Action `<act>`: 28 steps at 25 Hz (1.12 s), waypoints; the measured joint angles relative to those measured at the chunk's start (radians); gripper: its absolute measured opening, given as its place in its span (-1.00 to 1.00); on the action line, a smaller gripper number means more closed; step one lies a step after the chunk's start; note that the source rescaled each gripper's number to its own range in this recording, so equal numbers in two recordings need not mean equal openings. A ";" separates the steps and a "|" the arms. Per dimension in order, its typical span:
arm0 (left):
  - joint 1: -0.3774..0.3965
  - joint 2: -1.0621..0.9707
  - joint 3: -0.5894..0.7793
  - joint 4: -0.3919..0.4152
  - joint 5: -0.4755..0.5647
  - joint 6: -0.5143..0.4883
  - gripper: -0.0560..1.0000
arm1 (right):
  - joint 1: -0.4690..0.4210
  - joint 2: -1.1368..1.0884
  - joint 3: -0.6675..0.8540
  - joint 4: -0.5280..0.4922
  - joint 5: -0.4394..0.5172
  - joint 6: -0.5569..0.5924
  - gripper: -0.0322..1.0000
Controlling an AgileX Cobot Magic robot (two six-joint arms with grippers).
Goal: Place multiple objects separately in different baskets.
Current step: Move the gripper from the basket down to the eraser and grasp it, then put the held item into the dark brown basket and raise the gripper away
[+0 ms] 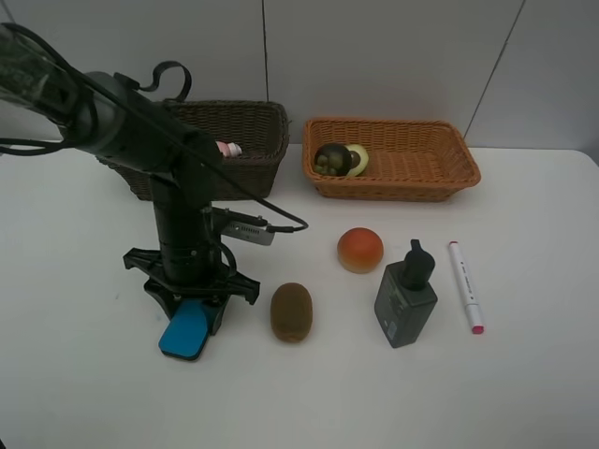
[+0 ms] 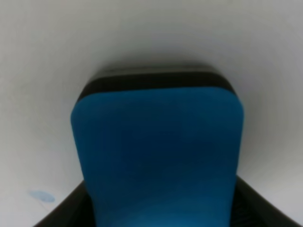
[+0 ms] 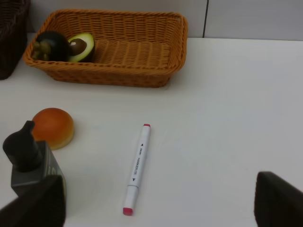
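Tan basket's (image 1: 398,190) holding two, dark basket (image 1: 267,168) one; left gripper's (image 1: 193,313) pinching the blue eraser (image 1: 185,339) at 7 o'clock, right gripper's (image 3: 158,203) idling spread, four waiting.

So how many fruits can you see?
4: mangosteen and avocado in the orange basket, peach and kiwi on the table. The dark basket may hide more.

The left gripper (image 1: 192,309) covers the blue eraser's (image 1: 185,337) inner end; its fingers are closed on the eraser. Beyond it, the left arm hides most of the pink bottle (image 1: 228,149).
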 joint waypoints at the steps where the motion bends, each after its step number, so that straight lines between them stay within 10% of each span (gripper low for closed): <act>1: 0.000 -0.006 -0.018 0.000 0.006 0.002 -0.19 | 0.000 0.000 0.000 0.000 0.000 0.000 1.00; 8: 0.019 -0.099 -0.326 0.013 0.023 0.038 -0.19 | 0.000 0.000 0.000 0.000 0.000 0.000 1.00; 14: 0.190 -0.101 -0.593 0.021 -0.008 0.044 -0.19 | 0.000 0.000 0.000 0.000 0.000 0.000 1.00; 21: 0.386 -0.068 -0.632 0.024 -0.043 0.043 -0.19 | 0.000 0.000 0.000 0.000 0.000 0.000 1.00; 28: 0.400 0.055 -0.632 0.024 -0.025 0.088 -0.19 | 0.000 0.000 0.000 0.000 0.000 0.000 1.00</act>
